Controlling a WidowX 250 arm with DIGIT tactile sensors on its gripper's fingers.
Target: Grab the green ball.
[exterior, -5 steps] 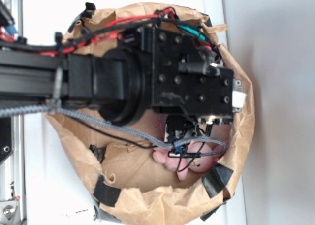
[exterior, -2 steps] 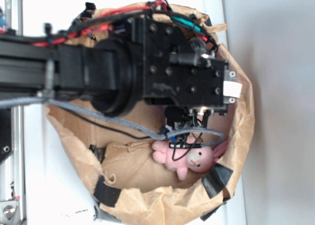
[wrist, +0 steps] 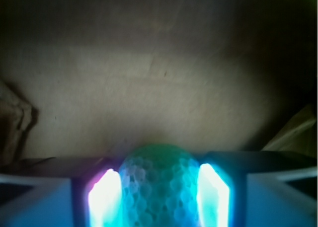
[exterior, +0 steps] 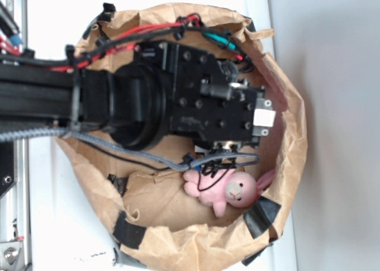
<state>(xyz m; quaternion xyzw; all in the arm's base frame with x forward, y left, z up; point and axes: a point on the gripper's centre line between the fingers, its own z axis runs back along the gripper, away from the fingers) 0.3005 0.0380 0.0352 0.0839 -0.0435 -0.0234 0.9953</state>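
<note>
exterior: overhead, looking down into paper bag (exterior: 178,247); wrist: close, between fingers (wrist: 107,197); shared: bag interior

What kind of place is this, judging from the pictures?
Probably a robot test bench, not a home. A taped brown paper bin sits on a white surface, holding a pink plush. The claw has glowing pads either side of the green ball.

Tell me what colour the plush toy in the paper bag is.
Pink, clearest in the exterior view: the plush toy.
</note>
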